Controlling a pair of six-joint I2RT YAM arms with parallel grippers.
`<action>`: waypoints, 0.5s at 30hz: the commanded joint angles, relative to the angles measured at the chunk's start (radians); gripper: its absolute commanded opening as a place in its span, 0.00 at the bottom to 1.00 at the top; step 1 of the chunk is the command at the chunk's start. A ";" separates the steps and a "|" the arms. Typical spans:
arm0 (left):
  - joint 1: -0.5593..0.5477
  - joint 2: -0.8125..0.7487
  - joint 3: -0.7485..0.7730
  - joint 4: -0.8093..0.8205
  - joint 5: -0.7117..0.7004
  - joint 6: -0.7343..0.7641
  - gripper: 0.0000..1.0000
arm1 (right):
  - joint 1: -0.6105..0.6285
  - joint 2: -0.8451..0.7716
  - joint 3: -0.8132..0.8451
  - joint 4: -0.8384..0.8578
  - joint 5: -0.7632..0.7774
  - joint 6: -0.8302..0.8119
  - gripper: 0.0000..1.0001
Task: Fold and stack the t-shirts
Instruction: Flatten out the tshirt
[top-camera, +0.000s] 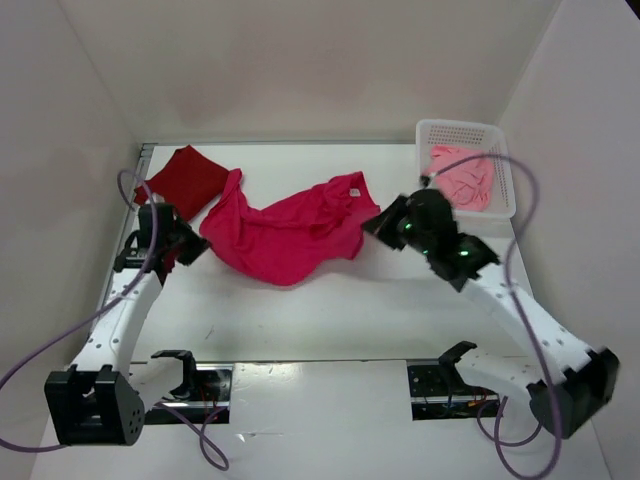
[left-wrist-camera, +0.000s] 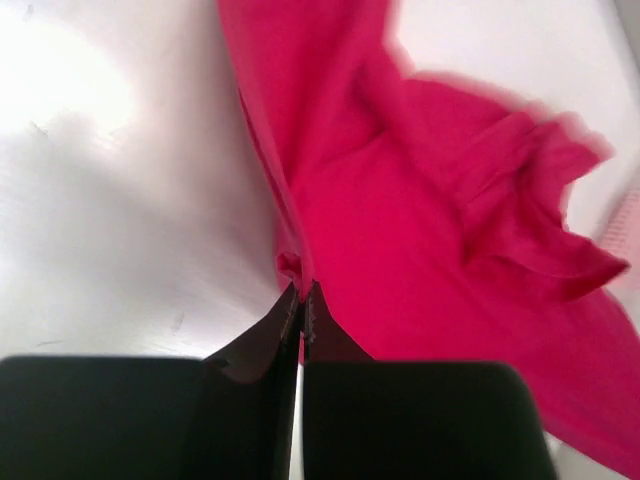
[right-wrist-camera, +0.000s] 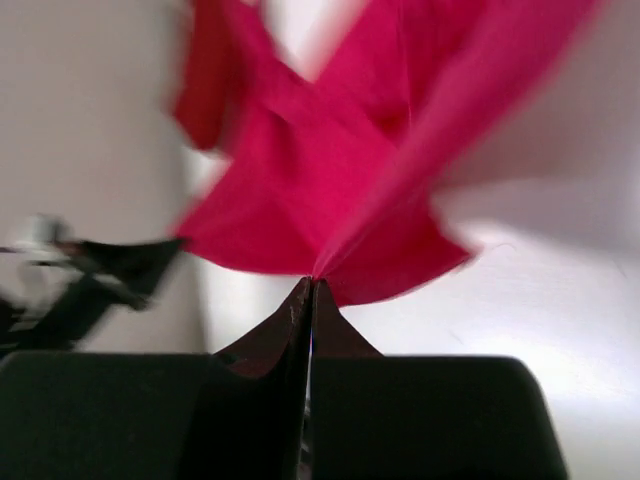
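The bright crimson t-shirt (top-camera: 290, 230) hangs from my grippers over the middle of the table. My left gripper (top-camera: 197, 243) is shut on its left edge; the left wrist view shows the closed tips (left-wrist-camera: 302, 292) pinching a fold of the crimson cloth (left-wrist-camera: 430, 230). My right gripper (top-camera: 372, 225) is shut on the shirt's right edge, and the cloth (right-wrist-camera: 330, 170) hangs down from its tips (right-wrist-camera: 311, 283). A dark red t-shirt (top-camera: 188, 180) lies folded at the back left. The salmon pink t-shirt (top-camera: 465, 178) sits bunched in the basket.
The white perforated basket (top-camera: 490, 132) stands at the back right corner, just behind my right arm. White walls close in the table on the left, back and right. Purple cables loop beside both arms.
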 joint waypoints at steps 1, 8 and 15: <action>-0.013 -0.039 0.250 -0.092 0.057 0.121 0.00 | -0.057 -0.108 0.250 -0.274 0.075 -0.118 0.00; -0.013 0.067 0.819 -0.201 0.014 0.187 0.00 | -0.057 -0.005 0.937 -0.518 0.210 -0.257 0.00; -0.013 0.173 1.220 -0.235 -0.047 0.187 0.00 | -0.066 0.203 1.568 -0.663 0.274 -0.373 0.00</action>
